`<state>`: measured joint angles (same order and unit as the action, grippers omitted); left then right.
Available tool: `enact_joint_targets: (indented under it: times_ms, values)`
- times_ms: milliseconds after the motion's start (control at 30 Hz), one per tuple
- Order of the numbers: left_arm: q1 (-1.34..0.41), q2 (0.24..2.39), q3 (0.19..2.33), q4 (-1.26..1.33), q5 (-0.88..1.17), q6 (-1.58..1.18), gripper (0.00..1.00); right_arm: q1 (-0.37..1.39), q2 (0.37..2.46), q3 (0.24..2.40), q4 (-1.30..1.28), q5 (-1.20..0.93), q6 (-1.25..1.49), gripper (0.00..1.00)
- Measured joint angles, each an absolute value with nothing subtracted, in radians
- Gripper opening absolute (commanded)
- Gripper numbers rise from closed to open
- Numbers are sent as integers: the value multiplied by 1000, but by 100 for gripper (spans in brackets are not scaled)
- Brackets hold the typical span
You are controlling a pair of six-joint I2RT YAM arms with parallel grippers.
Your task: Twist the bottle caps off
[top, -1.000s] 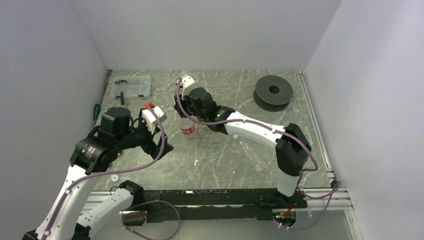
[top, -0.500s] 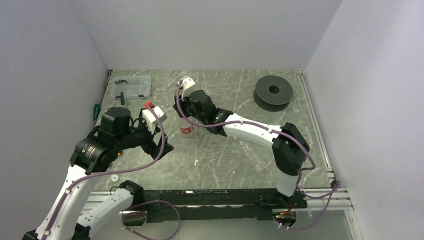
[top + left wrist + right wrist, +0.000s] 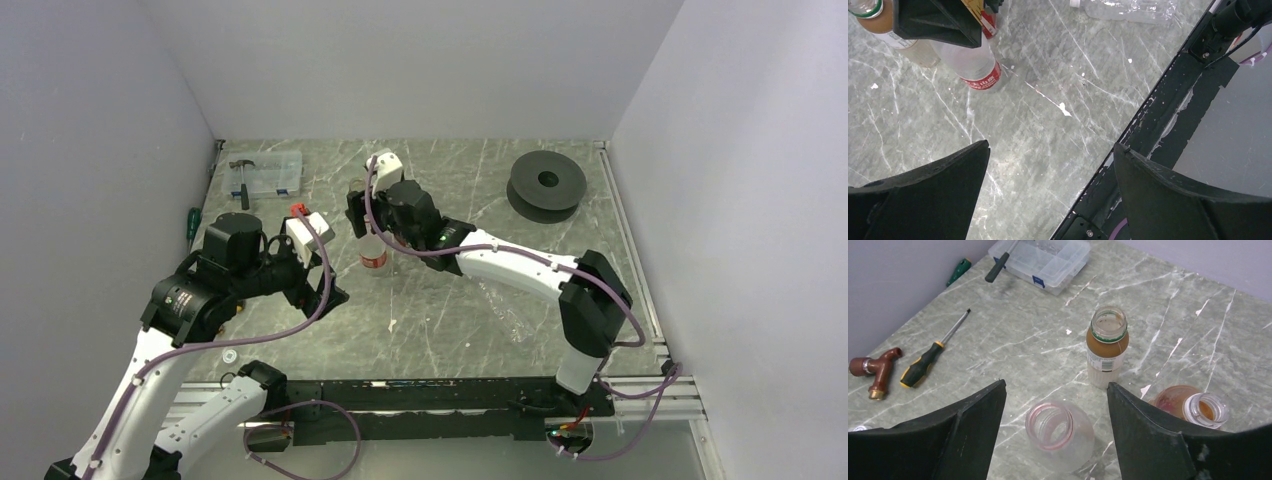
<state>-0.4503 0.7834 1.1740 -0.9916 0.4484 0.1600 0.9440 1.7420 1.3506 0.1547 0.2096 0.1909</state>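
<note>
Jaws on the right gripper (image 3: 1054, 390) were pinched tight a moment ago, and now they stand apart with nothing between them. They hang just above the red-labelled bottle (image 3: 1058, 432) and do not touch it. The bottle stands near the middle of the table (image 3: 440, 330). Its mouth is open and I can look right down inside, so I think its top is already off. I cannot see where that cap went. The amber bottle (image 3: 1107, 347) stands a little farther back, also with an open mouth. The short bottle (image 3: 1193, 407) by the right finger is open too. The left gripper (image 3: 1050, 150) waits off to the side, spread wide and holding nothing. The plain bottle (image 3: 1133, 9) lies on its side near the right arm. Something small at its end looks to me like a white cap (image 3: 1075, 3), though it is right at the edge of the view. If so, letting go here means the standing bottle is done, and the lying one is probably what is left.
</note>
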Motion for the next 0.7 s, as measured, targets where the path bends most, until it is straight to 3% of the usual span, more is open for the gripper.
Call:
enact_joint_targets:
  times_ms: [300, 700]
  values:
    - [-450, 788, 1174, -989, 459, 159, 99, 944, 1676, 1354, 123, 216, 186, 99]
    - [-450, 824, 1175, -981, 487, 120, 100, 876, 1466, 1372, -201, 254, 233, 100]
